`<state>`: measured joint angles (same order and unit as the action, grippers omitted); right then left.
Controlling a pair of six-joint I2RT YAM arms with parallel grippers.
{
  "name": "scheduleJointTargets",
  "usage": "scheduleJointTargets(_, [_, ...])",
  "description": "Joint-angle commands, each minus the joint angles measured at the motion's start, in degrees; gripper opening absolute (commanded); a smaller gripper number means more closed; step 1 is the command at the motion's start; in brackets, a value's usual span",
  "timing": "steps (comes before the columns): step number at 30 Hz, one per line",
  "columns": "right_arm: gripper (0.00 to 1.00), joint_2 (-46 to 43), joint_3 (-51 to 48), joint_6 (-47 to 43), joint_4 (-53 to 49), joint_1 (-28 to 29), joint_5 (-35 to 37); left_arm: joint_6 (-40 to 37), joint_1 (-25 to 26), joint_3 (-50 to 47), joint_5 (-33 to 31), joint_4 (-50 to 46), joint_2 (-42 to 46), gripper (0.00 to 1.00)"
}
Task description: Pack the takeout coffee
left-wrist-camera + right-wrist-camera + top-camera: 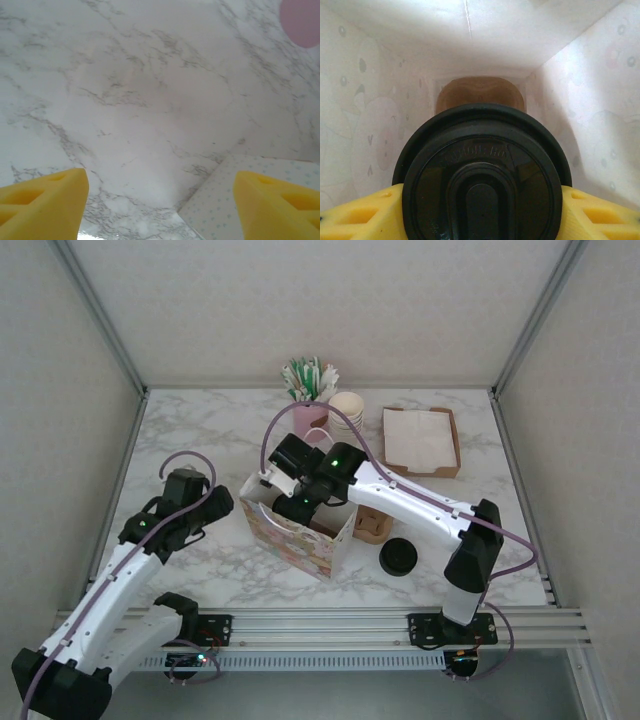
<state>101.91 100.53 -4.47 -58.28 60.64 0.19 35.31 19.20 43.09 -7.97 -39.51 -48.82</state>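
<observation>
1. Left gripper: fingers apart, nothing between them, above bare table, just left of the bag.
2. Bag: patterned paper, open-topped, stood upright at centre.
3. Right gripper: reached down into the bag, 2 yellow fingers clamped on the coffee. Coffee was inside the bag, black lid up.
4. Loose lid: lay on the table right of the bag.
5. Back row: pink cup of stirrers, cup stack, napkin tray.
</observation>
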Motion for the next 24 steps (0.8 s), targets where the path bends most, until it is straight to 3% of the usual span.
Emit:
scheduleJointTargets(1, [0.50, 0.7, -1.2, -0.9, 1.6, 0.5, -0.6, 2.9, -2.6, -1.9, 3.3, 2.1, -0.7, 0.73])
scheduleJointTargets(13, [0.50, 1.2, -4.4, -1.0, 4.6, 0.5, -1.3, 3.9, -4.4, -5.4, 11.2, 8.3, -5.7, 0.70])
scheduleJointTargets(24, [0.49, 2.1, -5.6, -1.0, 6.4, 0.4, -2.2, 3.4, -4.4, -7.6, 10.0, 9.7, -8.5, 0.69])
